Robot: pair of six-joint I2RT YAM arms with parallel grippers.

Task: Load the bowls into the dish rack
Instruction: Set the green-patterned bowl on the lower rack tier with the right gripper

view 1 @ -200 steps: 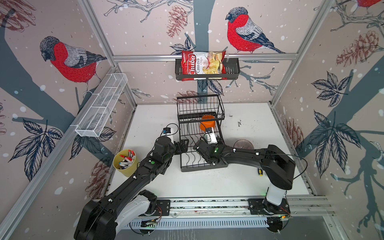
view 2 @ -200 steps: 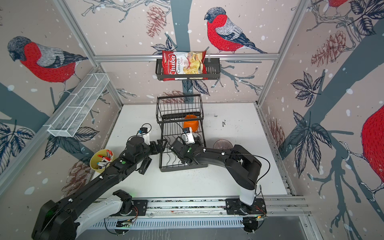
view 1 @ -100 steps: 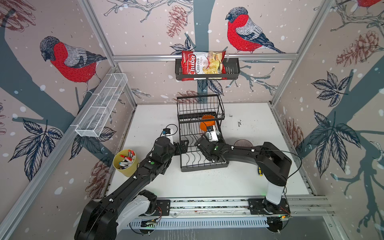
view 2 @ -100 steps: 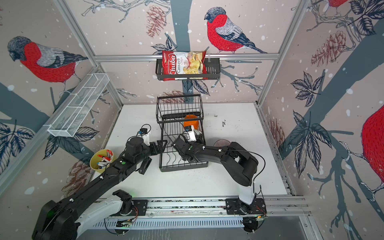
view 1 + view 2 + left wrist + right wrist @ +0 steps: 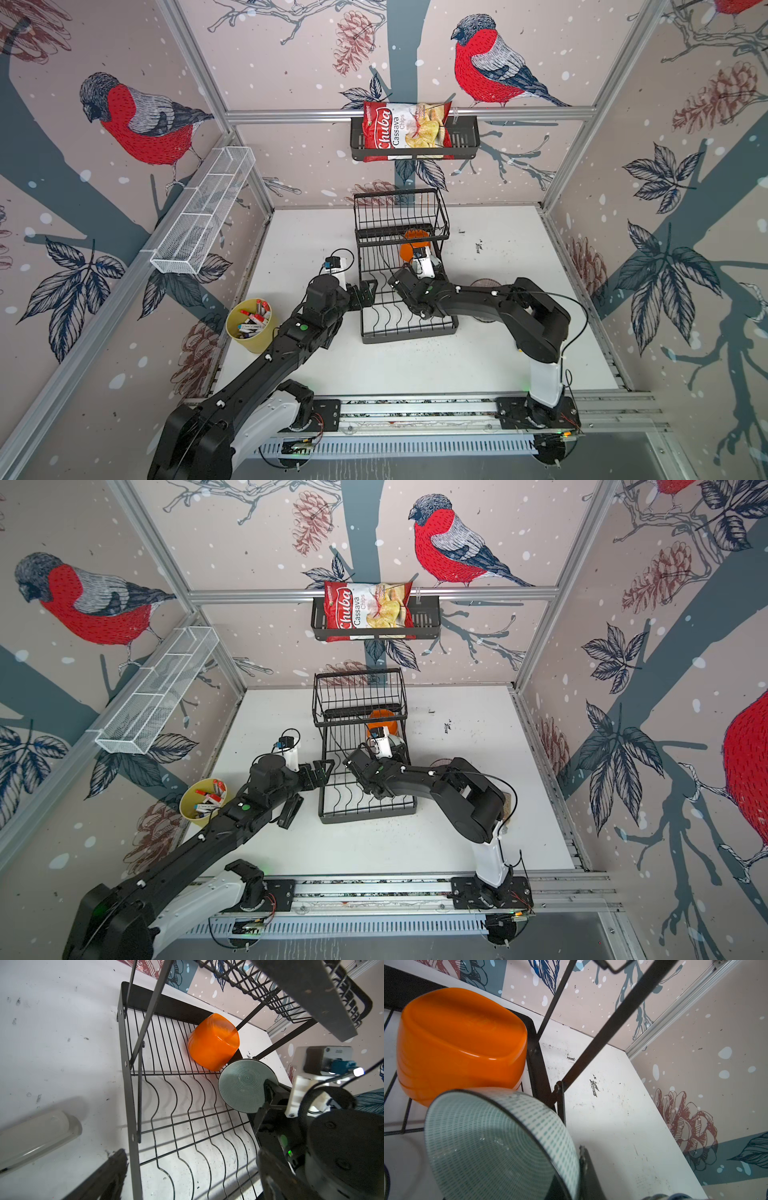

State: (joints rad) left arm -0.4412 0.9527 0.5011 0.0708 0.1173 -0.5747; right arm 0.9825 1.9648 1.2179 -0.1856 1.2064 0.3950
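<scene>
My right claw (image 5: 267, 1094) is pinched tight on the rim of a green patterned bowl (image 5: 241, 1086), one finger inside the bowl and the other behind its wall. The bowl is tipped up on its edge over the right side of the dish rack (image 5: 409, 332), above the wavy wires of the base tray. I cannot tell whether it rests on the wires or hangs just clear of them.

Just beyond it, an orange bowl (image 5: 214, 1043) lies upside down on the straight wires at the far right corner of the tray, under the raised basket. In the right wrist view the green bowl's (image 5: 498, 1142) rim overlaps the orange bowl (image 5: 456, 1043). They are close together, though I cannot tell whether they touch. In both top views only patches of orange (image 5: 407, 250) (image 5: 382, 725) show past the wrist camera and through the basket wires.

My left claw (image 5: 366, 293) is spread wide and has hold of nothing. It sits at the left rail of the rack (image 5: 365, 816), just outside the tray.

A reddish bowl (image 5: 482, 284) stands on the worktop (image 5: 415, 365) to the right of the rack, mostly hidden behind my right arm. A yellow cup (image 5: 249, 332) of pens stands by the left wall.
</scene>
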